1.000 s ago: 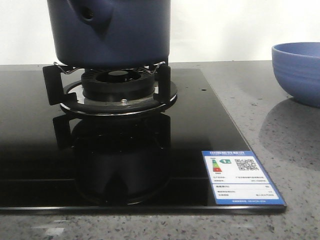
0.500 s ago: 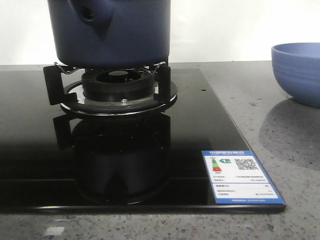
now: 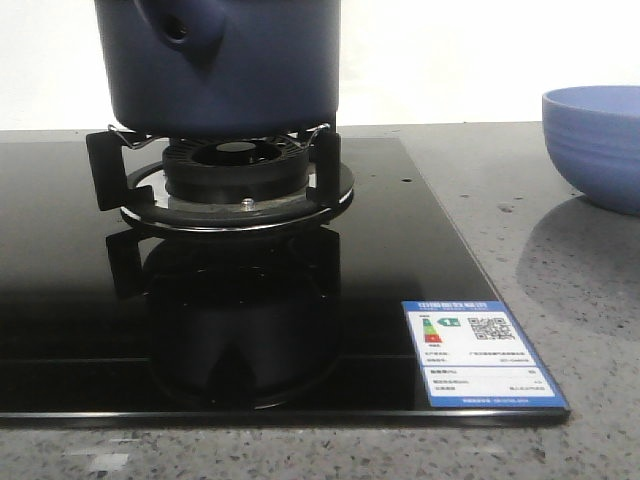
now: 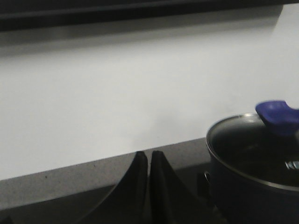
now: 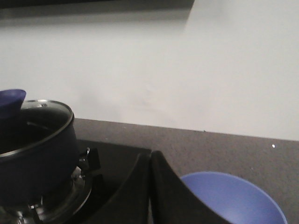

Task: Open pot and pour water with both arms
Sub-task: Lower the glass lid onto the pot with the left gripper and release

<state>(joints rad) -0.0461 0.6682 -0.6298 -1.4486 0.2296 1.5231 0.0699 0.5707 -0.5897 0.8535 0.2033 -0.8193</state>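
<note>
The dark navy pot [image 3: 225, 65] stands on the burner grate [image 3: 235, 175] of the black glass hob; its stubby hollow handle [image 3: 180, 30] faces the camera. The left wrist view shows the pot [image 4: 254, 186] with a glass lid [image 4: 252, 144] and a blue lid knob [image 4: 279, 116] on top. The right wrist view shows the same pot [image 5: 35, 158] with its lid on. My left gripper [image 4: 149, 156] is shut and empty, off to the pot's side. My right gripper [image 5: 149, 157] is shut and empty, between pot and bowl. Neither gripper shows in the front view.
A light periwinkle-blue bowl [image 3: 595, 145] stands on the grey speckled counter to the right of the hob, also seen in the right wrist view [image 5: 233, 198]. A blue energy label [image 3: 480, 352] sticks on the hob's front right corner. A white wall runs behind.
</note>
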